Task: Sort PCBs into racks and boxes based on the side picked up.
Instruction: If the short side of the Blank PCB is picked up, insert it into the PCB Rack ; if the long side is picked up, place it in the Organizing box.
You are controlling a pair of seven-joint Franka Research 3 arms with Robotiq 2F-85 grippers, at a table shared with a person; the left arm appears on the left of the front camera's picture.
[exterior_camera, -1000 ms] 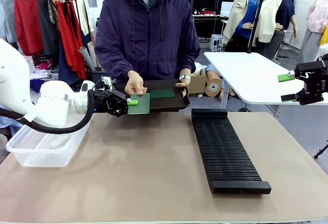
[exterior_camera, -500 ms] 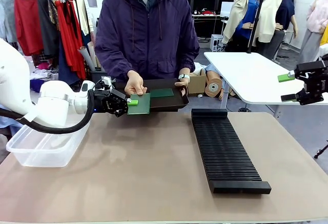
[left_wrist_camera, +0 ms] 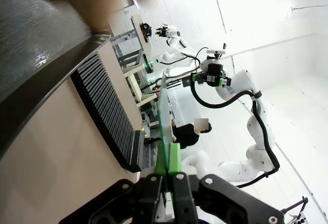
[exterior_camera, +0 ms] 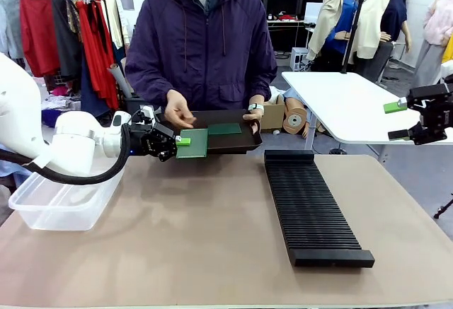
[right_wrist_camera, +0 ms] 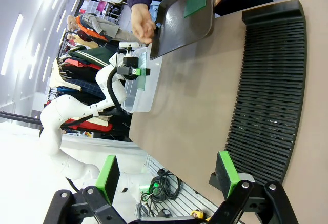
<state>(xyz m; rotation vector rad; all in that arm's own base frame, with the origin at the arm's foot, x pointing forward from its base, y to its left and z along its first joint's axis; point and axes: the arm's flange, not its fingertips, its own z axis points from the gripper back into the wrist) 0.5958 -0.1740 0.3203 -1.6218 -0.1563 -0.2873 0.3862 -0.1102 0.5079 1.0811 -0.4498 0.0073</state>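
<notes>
My left gripper [exterior_camera: 181, 141] is shut on the edge of a green PCB [exterior_camera: 193, 143], held level at the near left corner of the black tray [exterior_camera: 241, 139]. In the left wrist view that PCB [left_wrist_camera: 163, 121] stands edge-on between the shut fingers [left_wrist_camera: 176, 158]. A second PCB [exterior_camera: 224, 129] lies flat on the tray. One of the person's hands [exterior_camera: 178, 115] hovers just above the held board; the other grips the tray's right rim. My right gripper [exterior_camera: 398, 120] hangs open and empty at the far right, high above the long black slotted rack [exterior_camera: 310, 206].
The clear tub [exterior_camera: 62, 203] sits at the table's left edge, below my left arm. In the right wrist view the rack [right_wrist_camera: 269, 90] lies below the open gripper [right_wrist_camera: 166, 175], with the tray [right_wrist_camera: 179, 21] and the tub [right_wrist_camera: 139, 95] farther off. A white table stands behind at the right.
The person's hand has let go of the held PCB and lifted up and back. My left gripper still holds the board in the same place. The right arm has not moved.
</notes>
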